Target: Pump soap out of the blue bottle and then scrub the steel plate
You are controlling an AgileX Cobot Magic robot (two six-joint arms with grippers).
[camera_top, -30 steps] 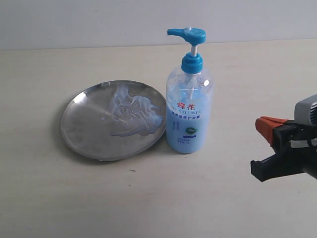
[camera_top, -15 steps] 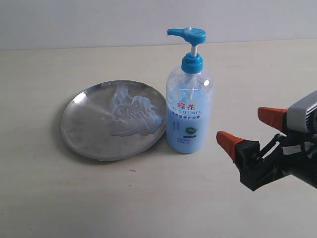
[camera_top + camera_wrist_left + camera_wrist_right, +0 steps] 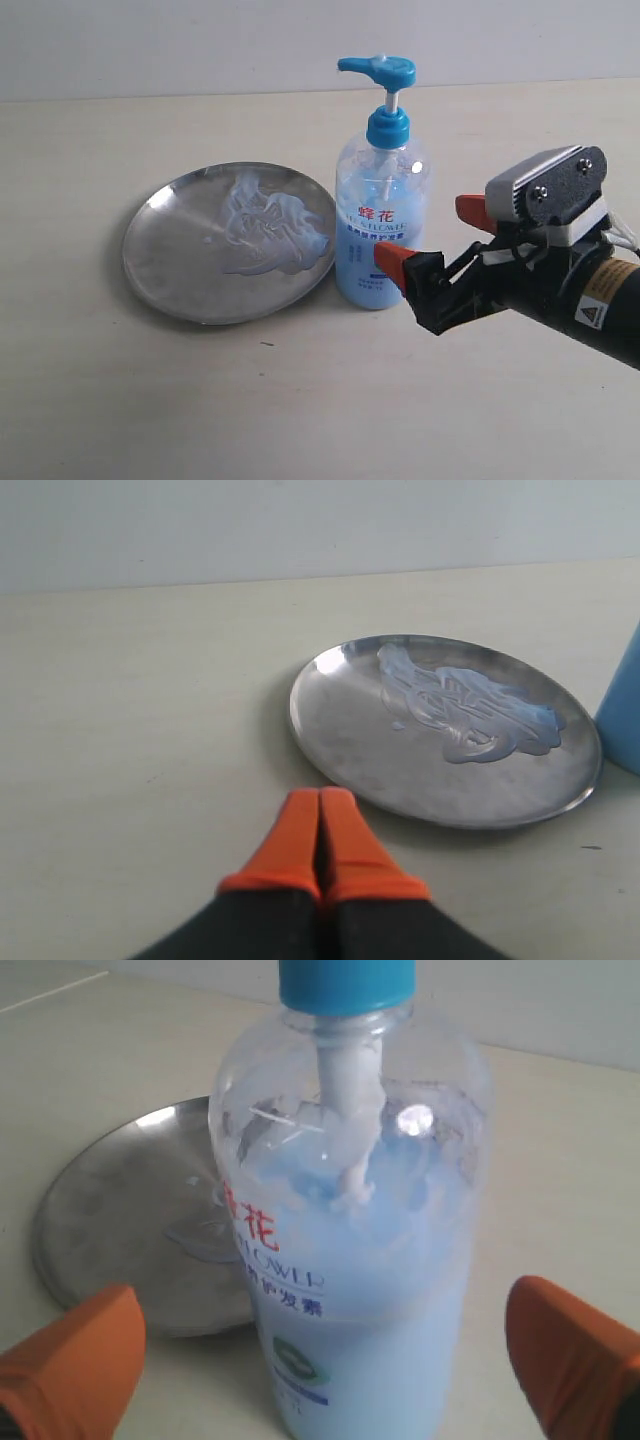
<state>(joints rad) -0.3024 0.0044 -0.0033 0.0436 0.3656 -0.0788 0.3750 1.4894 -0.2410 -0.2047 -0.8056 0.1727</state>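
a pale, bare table (image 3: 300, 410) runs back to a plain light wall (image 3: 200, 40), with open room all along the front and out to the left edge. the steel plate (image 3: 165, 275) lies flat left of the middle. its raised rim is just beside the foot of the blue bottle (image 3: 385, 190), which stands upright on its right. the soap (image 3: 270, 230) is a whitish-blue smear on the half of the plate nearest the bottle; the rest of the dish is bare metal. the pump head (image 3: 380, 68) sticks its spout out toward the plate's side.

my right hand (image 3: 432, 235) is low on the right, spread wide and holding nothing. one orange fingertip (image 3: 392, 262) shows in front of the bottle's lower body, the other just off its right side. in the right wrist view the bottle stands between the tips, with a strip of table showing on each side between tip and bottle wall.

my left hand (image 3: 320, 815) is pressed shut, tips together and empty. it sits well back from the plate.
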